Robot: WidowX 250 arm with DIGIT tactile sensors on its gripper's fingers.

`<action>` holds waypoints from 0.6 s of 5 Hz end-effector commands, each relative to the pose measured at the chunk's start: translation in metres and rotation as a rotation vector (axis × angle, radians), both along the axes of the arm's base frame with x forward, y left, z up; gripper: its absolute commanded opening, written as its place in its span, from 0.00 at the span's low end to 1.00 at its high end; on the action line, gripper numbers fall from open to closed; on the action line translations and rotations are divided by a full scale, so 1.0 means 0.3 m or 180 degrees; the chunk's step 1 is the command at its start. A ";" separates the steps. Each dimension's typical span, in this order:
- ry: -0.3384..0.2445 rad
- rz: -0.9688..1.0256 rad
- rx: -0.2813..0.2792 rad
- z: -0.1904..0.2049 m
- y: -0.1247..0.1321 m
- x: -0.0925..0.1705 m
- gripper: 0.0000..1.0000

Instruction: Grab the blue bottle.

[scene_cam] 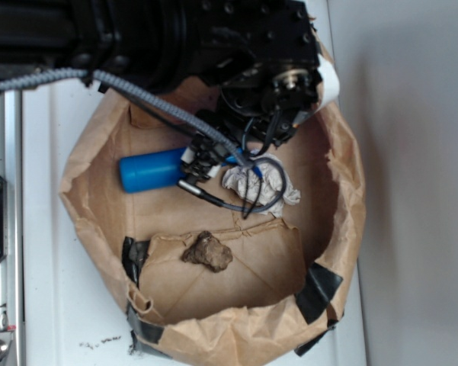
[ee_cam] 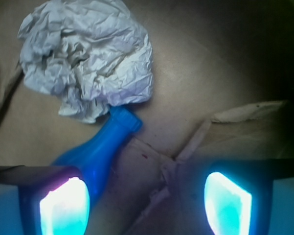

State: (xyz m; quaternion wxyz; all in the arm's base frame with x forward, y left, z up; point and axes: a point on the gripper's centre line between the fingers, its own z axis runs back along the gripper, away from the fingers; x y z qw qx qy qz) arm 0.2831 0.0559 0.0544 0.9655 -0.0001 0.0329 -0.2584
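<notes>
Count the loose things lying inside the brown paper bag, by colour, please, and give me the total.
Blue: 1, the blue bottle
White: 1, the crumpled white wad
Brown: 1, the small brown lump
Total: 3

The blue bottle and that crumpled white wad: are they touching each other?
Cannot tell. In the wrist view the blue bottle has its neck tip at the edge of the white wad, which may only overlap it.

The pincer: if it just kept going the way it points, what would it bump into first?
Probably bare brown paper: the open pincer straddles it, with the blue bottle lying by one finger, possibly clipped first. Depth is unclear.
</notes>
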 end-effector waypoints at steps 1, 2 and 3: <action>-0.0440 0.0839 0.0148 0.104 -0.002 0.018 1.00; -0.0440 0.0839 0.0148 0.104 -0.002 0.018 1.00; -0.0855 0.1222 0.0011 -0.006 -0.105 -0.128 1.00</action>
